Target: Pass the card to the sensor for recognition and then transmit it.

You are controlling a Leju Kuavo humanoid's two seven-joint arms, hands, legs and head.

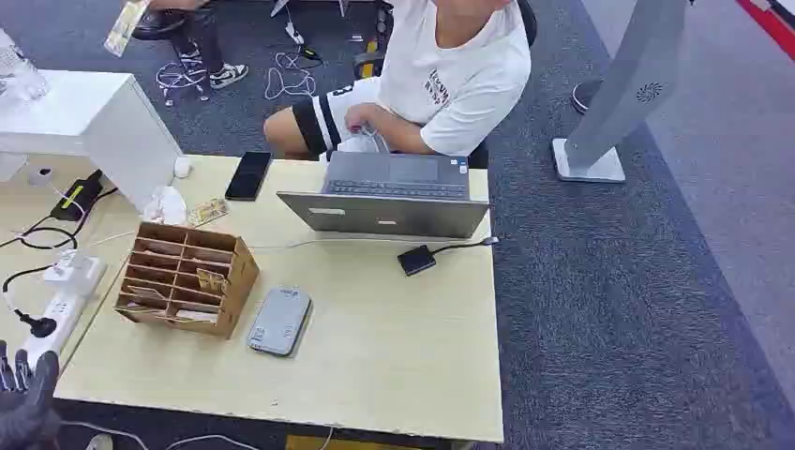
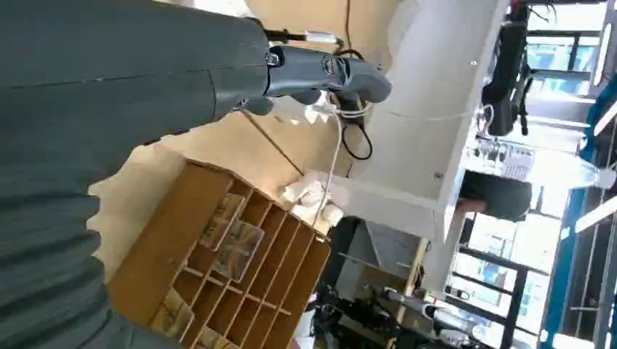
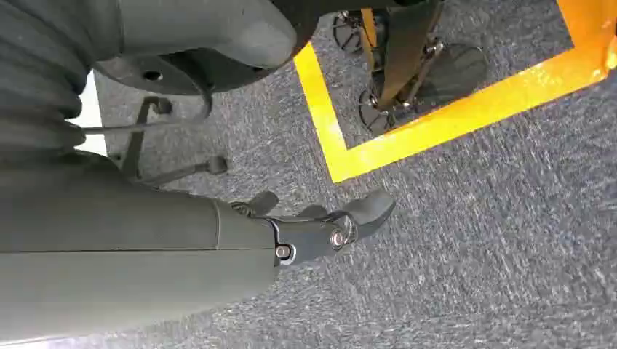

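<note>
A brown cardboard organizer [image 1: 187, 279] with many small compartments stands on the pale bench [image 1: 394, 347]. Cards [image 1: 212, 280] lie in several of its compartments; one card [image 1: 207, 212] lies flat on the bench just behind the organizer. The grey sensor pad [image 1: 279, 321] lies flat just right of the organizer, apart from it. Behind the sensor stands an open laptop [image 1: 389, 195], with a person in a white shirt [image 1: 450, 75] seated beyond it. A black phone [image 1: 248, 174] lies behind the organizer. A white power strip [image 1: 58, 305] lies left of it. The left robot hand [image 1: 26, 398] hovers off the bench's near left corner, fingers apart, holding nothing. The right robot hand [image 3: 320, 229] hangs above grey carpet [image 3: 473, 218], fingers apart and empty.
</note>
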